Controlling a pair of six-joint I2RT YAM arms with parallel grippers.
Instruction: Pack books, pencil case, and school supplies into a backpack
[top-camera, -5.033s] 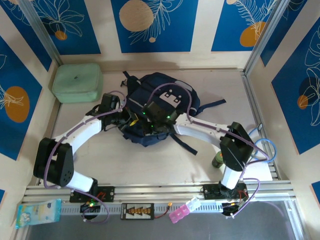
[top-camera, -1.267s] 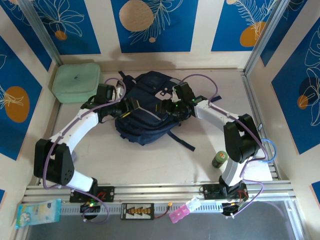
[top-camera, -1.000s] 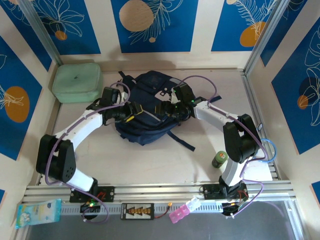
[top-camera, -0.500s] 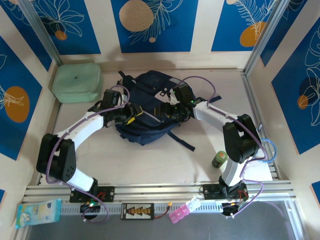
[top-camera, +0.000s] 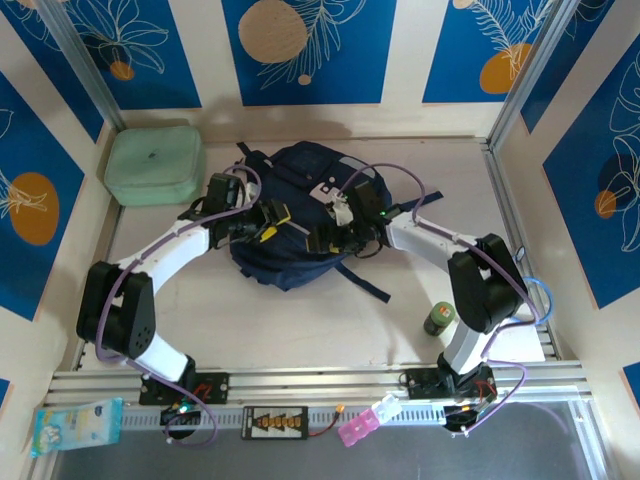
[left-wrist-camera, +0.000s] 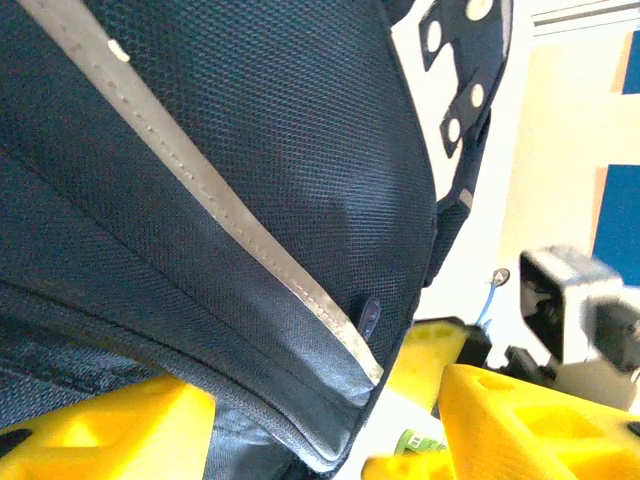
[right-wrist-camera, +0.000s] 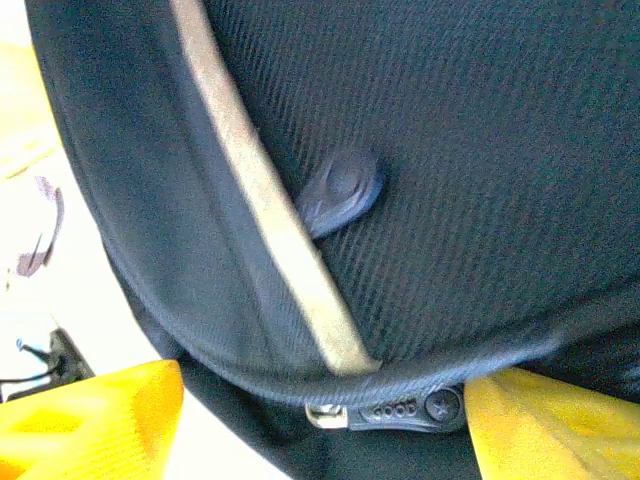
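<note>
Fabric of the backpack (top-camera: 290, 258) takes up the middle of the table (top-camera: 300, 320). Its long axis runs from the far side toward the arm bases, leaning a little to the left at the near end. The front faces up, with the grey-white patch (top-camera: 328, 190) on the far right part and dark straps trailing off the backpack's right and near-right edges. A mint-green case (top-camera: 155, 165) sits well apart, off the backpack's far left corner. A small green can (top-camera: 438, 320) stands off its near right, beyond the straps. The left gripper (top-camera: 268, 222) rests on the backpack's left half and the right gripper (top-camera: 330, 232) on its right half, the two pointing at each other across the front pocket. In the left wrist view the yellow fingers (left-wrist-camera: 100, 430) stand wide apart, with the pocket and its pale stripe (left-wrist-camera: 200, 190) bulging down between them. In the right wrist view the fingers (right-wrist-camera: 90, 425) are spread as wide, and the backpack's lower seam spans the gap. Whether either pair presses the cloth I cannot tell. A small dark zip pull (right-wrist-camera: 340, 190) lies flat just beside the stripe.
</note>
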